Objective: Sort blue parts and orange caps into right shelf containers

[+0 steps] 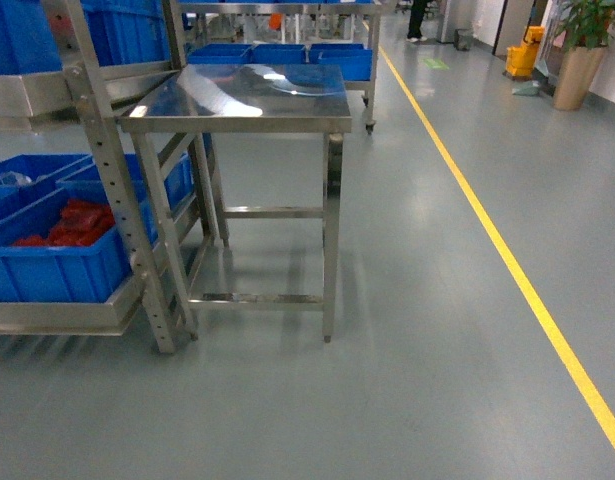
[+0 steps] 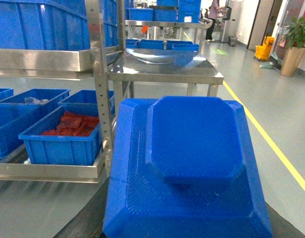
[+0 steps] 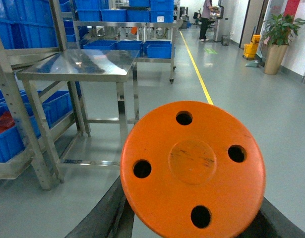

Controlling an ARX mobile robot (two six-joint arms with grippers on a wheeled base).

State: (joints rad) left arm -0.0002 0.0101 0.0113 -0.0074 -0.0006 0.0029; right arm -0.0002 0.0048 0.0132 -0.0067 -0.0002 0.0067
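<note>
Both loads are up close to the wrist cams: blue part (image 2: 192,163) fills the left view, orange cap (image 3: 193,166) the right, presumably carried, but the fingers are hidden behind them; both grippers are set partly open. Robot faces a steel table (image 1: 237,100), shelf rack (image 1: 107,180) w/ blue crates (image 1: 57,265) at its left edge. Keep wrists level while rolling; confirm which crates are the targets before releasing.

One blue part (image 2: 192,163) fills the left wrist view, one orange cap (image 3: 193,166) the right. One steel table (image 1: 242,100) stands beside one shelf rack (image 1: 107,170). One potted plant (image 1: 582,50) shows.
</note>
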